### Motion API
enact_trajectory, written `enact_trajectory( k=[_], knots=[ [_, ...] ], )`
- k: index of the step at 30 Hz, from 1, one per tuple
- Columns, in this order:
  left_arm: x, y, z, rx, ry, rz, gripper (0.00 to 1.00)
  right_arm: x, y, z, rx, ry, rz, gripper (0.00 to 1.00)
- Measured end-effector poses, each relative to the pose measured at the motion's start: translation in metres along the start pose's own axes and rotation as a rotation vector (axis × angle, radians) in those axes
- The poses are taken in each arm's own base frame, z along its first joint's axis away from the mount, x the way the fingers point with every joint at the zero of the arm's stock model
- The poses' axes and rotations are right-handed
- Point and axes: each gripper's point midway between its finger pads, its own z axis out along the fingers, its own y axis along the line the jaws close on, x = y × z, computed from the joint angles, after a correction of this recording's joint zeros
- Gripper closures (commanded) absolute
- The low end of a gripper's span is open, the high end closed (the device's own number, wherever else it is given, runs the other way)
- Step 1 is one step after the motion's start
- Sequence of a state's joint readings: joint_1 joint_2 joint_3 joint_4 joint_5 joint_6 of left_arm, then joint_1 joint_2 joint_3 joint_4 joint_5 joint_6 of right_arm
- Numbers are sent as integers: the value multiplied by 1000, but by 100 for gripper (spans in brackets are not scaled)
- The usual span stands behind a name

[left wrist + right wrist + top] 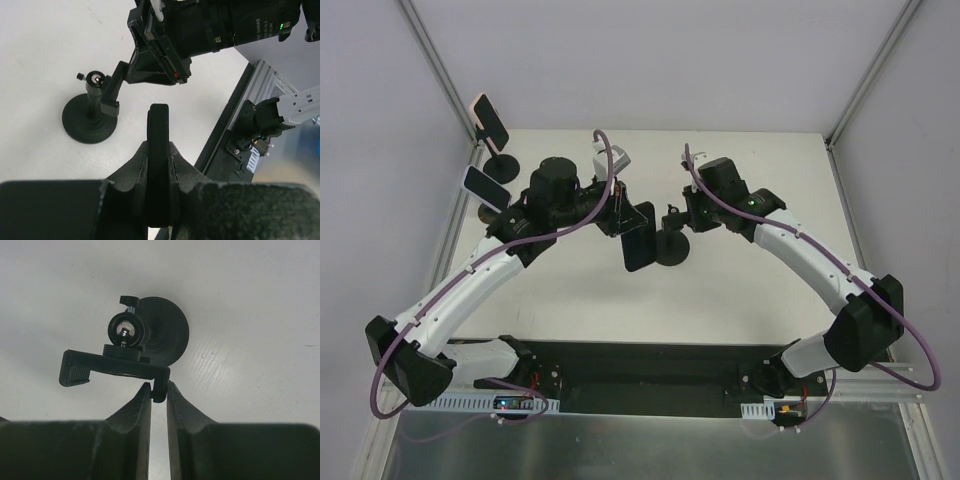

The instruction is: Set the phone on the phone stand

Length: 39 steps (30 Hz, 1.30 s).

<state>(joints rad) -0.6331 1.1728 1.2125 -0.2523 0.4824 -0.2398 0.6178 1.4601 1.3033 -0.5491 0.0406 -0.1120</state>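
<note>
The left hand (159,149) is closed firmly on the phone (159,120). The phone is held edge-on between the two fingers, its dark slab standing out of the grip and clear of the table (40,60). The right hand (159,391) is pinched shut on the phone stand (167,335). One end tab of the clamp (112,369) is caught between its fingertips, and the rest of the clamp bar reaches away beneath the ball head (126,330) and its locking knob (129,300).

Seen from above, the two hands meet near the middle of the table. The phone is carried tilted, just left of the stand's round base (672,252). It is near the clamp but not seated in it, and whether it touches the stand cannot be told. At the far left, well apart from the work, a mounted phone (490,120) and, just nearer, a second mounted phone (486,188) are seen on stands of their own.

The step in hand is judged to be the insertion, with the clamp gripped and steadied by one hand while the phone is brought up by the other. For the next move, the clamp would need to be drawn wide enough for the phone. The phone would then be turned so that its edges line up with the two tabs and slid flat between them. Only after that should either grip be let go. Care is called for, since the stand may tip or swivel at the ball head under a sideways push.
</note>
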Motion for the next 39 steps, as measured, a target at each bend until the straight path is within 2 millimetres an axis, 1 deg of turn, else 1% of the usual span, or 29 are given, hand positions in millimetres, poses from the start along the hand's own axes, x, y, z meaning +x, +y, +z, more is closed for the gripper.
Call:
enact_trajectory(
  k=[5, 7, 9, 11, 13, 14, 17, 19, 23, 29, 34, 39],
  knots=[
    [-6, -5, 10, 68, -41, 61, 100, -1, 0, 1, -4, -5, -21, 99],
    [-8, -11, 16, 138, -55, 100, 100, -2, 0, 1, -9, -6, -32, 99],
    [-8, -20, 24, 233, -57, 128, 100, -3, 3, 1, -29, -9, -50, 99],
    [-9, -35, 36, 386, -60, 169, 100, -3, 7, 2, -58, -12, -69, 99],
    [-8, -42, 49, 512, -80, 207, 100, -4, 12, 4, -94, -21, -83, 99],
    [-7, -43, 53, 552, -96, 224, 100, -4, 13, 4, -108, -25, -86, 99],
    [5, -44, 65, 664, -112, 265, 100, -6, 18, 7, -159, -39, -86, 99],
    [12, -42, 73, 735, -107, 298, 100, -7, 18, 7, -191, -44, -77, 99],
    [18, -38, 83, 823, -82, 331, 100, -8, 16, 6, -239, -45, -51, 99],
    [8, -15, 91, 875, -55, 336, 100, -7, 19, 5, -297, -48, -47, 99],
    [8, 1, 92, 887, -27, 314, 100, -7, 22, 5, -319, -48, -54, 99],
    [8, 6, 95, 914, 8, 289, 100, -7, 23, 4, -327, -49, -63, 99]
  ],
)
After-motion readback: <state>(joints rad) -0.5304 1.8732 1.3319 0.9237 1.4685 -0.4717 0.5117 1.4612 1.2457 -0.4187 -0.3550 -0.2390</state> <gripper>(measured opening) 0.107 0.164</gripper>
